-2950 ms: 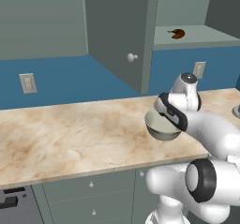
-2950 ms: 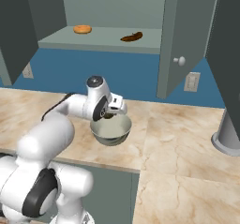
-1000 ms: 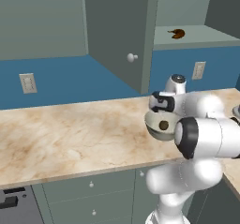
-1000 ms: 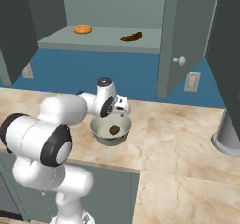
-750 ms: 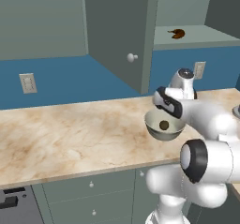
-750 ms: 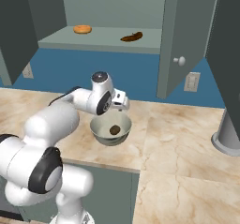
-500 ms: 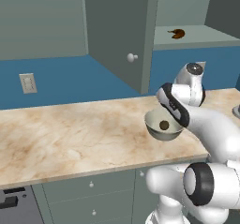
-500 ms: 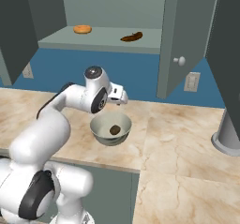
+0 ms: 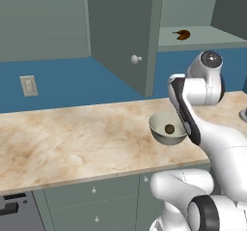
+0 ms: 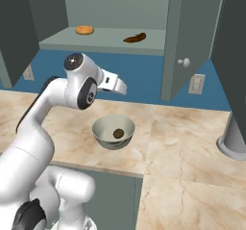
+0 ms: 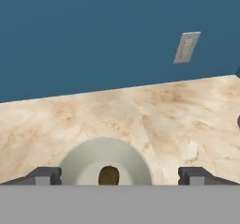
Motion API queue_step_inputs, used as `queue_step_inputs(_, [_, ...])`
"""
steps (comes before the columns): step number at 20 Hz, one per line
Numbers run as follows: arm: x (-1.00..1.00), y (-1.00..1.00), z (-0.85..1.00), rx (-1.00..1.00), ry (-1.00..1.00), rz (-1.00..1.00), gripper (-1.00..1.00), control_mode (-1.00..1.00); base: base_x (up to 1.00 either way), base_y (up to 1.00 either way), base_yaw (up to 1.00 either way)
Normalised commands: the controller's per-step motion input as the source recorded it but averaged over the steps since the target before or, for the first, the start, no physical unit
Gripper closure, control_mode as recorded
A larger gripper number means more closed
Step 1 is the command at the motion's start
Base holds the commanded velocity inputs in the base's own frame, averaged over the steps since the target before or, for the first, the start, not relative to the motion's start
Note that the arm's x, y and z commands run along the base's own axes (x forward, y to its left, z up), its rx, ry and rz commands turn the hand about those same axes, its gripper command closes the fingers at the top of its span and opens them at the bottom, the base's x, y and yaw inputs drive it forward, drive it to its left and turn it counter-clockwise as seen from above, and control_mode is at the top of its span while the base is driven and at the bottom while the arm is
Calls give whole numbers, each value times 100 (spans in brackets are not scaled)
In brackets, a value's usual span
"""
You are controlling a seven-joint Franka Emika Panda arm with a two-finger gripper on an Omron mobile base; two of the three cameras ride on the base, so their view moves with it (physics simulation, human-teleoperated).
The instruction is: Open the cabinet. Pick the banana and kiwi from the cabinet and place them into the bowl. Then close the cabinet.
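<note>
The bowl [image 10: 113, 132] sits near the middle of the right base view, on the marbled counter [image 10: 192, 142] close to its front edge. In it lies the kiwi [image 10: 118, 134], a small brown ball resting on the pale inside, right of centre. In the left base view the same bowl [image 9: 167, 129] is at centre right, partly behind the white arm, with the kiwi [image 9: 169, 128] showing inside. In the hand view the bowl [image 11: 105, 164] is at the bottom centre with the kiwi [image 11: 108, 175] low in it.

The banana [image 10: 134, 38] lies on the pale shelf of the cabinet [image 10: 180, 36], at upper centre of the right base view; in the left base view the banana [image 9: 182, 34] is at upper right. Both cabinet doors stand open. An orange, flattish round thing [image 10: 84, 30] lies further left on the same shelf, well apart from the banana.

The gripper [image 11: 120, 175] is above the bowl, its two dark tips spread wide to either side of it, with nothing between them; it grips nothing. In the right base view the gripper [image 10: 118, 84] is above the bowl, apart from it.

The counter around the bowl is bare, with open room left and right of it. A wall outlet [image 11: 187, 47] is on the blue wall at upper right of the hand view. A grey rounded base [image 10: 234, 137] stands at the right edge of the right base view.
</note>
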Motion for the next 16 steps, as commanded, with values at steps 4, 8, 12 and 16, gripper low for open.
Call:
queue_step_inputs(4, [-33,0,85,0,-15,-21,-100,-100,0,0,0])
queue_step_inputs(8, [-39,0,72,0,-28,-12,-100,-100,0,0,0])
queue_step_inputs(12, [-48,0,81,0,-32,-8,-100,-100,0,0,0])
queue_step_inputs(16, [-27,0,85,0,-24,-9,-100,-100,0,0,0])
